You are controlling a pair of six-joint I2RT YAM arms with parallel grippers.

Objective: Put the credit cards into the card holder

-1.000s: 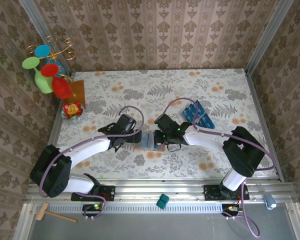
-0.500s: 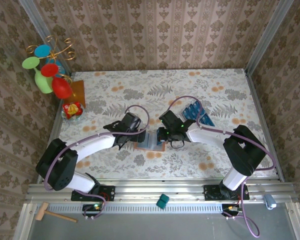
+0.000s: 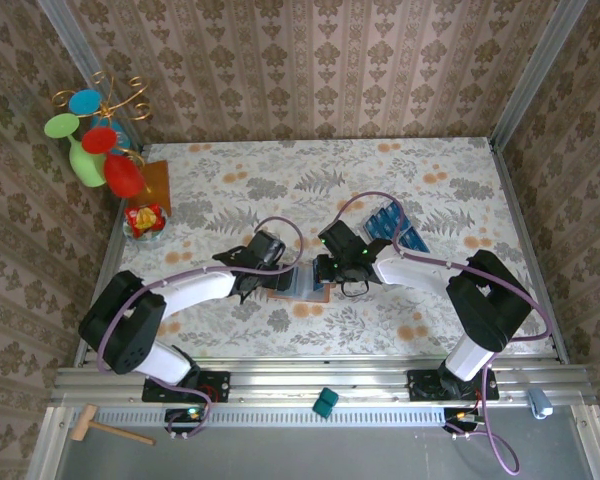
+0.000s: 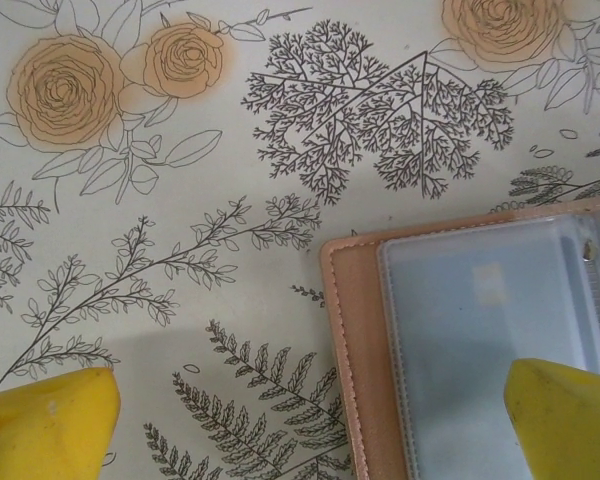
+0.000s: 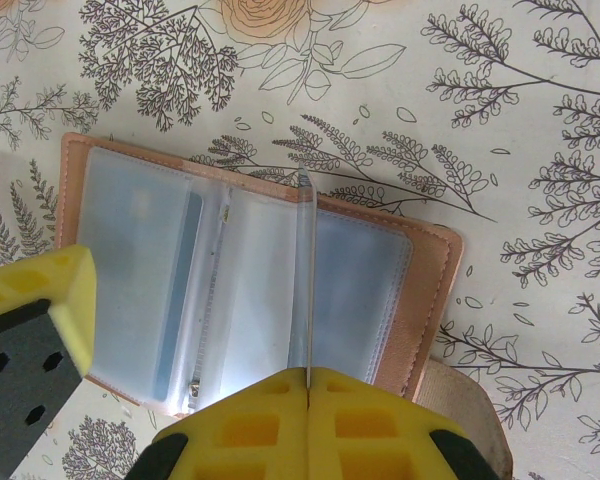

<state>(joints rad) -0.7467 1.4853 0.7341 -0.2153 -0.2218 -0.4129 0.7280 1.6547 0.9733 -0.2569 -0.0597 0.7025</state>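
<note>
The card holder (image 3: 298,283) lies open on the flowered table, pinkish-brown with clear sleeves over grey-blue lining (image 5: 130,230). My right gripper (image 5: 308,400) is shut on one clear sleeve page (image 5: 306,280), holding it upright on edge. A blue strip (image 5: 178,290) shows through a sleeve to its left. My left gripper (image 4: 310,425) is open, one yellow fingertip (image 4: 50,425) over bare table and the other over the card holder (image 4: 480,330), straddling its left edge. Several blue credit cards (image 3: 395,228) sit in a clear tray behind the right gripper (image 3: 327,274). The left gripper (image 3: 268,266) is at the holder's left side.
An amber square (image 3: 152,183), a coloured wire ornament (image 3: 95,135) and a small dish (image 3: 144,220) stand at the far left. Walls close in the table on three sides. A teal block (image 3: 325,402) and a wooden mallet (image 3: 105,428) lie on the front rail.
My left gripper has moved right, up to the card holder's left edge. The right gripper shifted slightly at first, then stayed put, still shut on the sleeve.
</note>
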